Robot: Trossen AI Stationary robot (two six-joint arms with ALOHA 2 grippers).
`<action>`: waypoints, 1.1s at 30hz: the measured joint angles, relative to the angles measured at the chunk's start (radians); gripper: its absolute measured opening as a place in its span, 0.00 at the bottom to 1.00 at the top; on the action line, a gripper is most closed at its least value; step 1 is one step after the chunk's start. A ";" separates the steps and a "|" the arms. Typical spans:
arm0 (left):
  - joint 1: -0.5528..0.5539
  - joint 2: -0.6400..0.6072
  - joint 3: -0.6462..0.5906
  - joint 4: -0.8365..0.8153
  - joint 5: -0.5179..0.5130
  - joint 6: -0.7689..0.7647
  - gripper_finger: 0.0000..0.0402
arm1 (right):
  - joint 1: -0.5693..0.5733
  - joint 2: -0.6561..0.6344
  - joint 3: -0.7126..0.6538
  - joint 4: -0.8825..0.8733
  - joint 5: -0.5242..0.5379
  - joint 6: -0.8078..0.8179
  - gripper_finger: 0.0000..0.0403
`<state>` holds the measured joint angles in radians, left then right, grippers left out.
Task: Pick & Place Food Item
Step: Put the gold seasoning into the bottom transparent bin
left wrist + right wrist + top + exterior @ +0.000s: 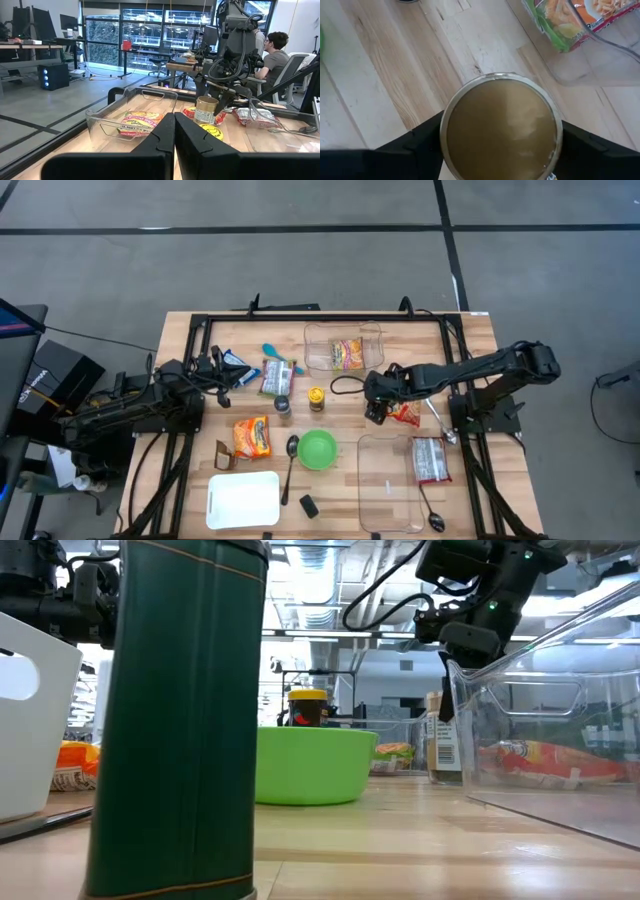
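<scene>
A can with a gold lid [501,125] stands upright on the wooden table just right of the middle; it also shows in the left wrist view [205,111]. My right gripper [377,408] comes down on it from above, one dark finger on each side. The gripper covers the can in the high view. My left gripper [174,134] waits shut and level at the table's left side [212,372], holding nothing. My right gripper has the can's round wall just below the lid rim [445,131] between its two fingers [422,145], one on each opposite side. The fingers slant down from above and from the table's right. The can stands upright with its base on the table.
A clear bin [343,347] with a noodle packet stands at the far middle. Another clear bin [390,480] with a packet is at the near right. A red packet [406,415], a yellow-lidded jar [316,397], a green bowl [318,448] and a spoon [438,420] lie close around the can.
</scene>
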<state>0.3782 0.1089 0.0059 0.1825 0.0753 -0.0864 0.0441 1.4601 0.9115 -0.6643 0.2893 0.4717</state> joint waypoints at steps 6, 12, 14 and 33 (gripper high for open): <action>0.000 0.000 0.000 0.000 0.000 0.000 0.00 | 0.000 0.000 0.000 0.000 0.000 0.000 0.70; 0.000 0.000 0.000 0.000 0.000 0.000 0.00 | 0.000 0.000 0.000 0.000 0.000 0.000 0.70; 0.000 0.000 0.000 0.000 0.000 0.000 0.00 | 0.000 0.000 0.000 0.000 0.000 0.000 0.70; 0.000 0.000 0.000 0.000 0.000 0.000 0.00 | 0.032 -0.008 0.179 -0.143 0.000 -0.016 0.70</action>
<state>0.3779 0.1089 0.0059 0.1825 0.0752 -0.0864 0.0761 1.4520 1.0910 -0.8076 0.2895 0.4552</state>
